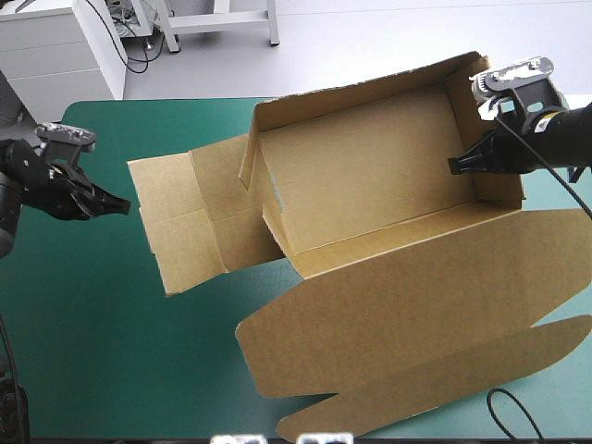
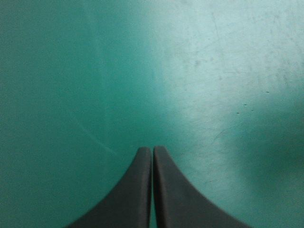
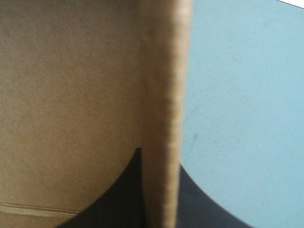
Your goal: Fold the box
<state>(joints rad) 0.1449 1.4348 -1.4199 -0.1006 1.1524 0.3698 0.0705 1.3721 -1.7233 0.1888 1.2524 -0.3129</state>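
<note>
the right jaws are clamped on the upright end wall of the brown box, one side of them inside the tray and the other outside it. from these jaws the box stretches away across the tabletop, its long walls raised and its wide lid lying flat beside the tray. the left jaws are clenched on nothing, tips together over bare teal-green cover, near the box's flat end flap.
</note>
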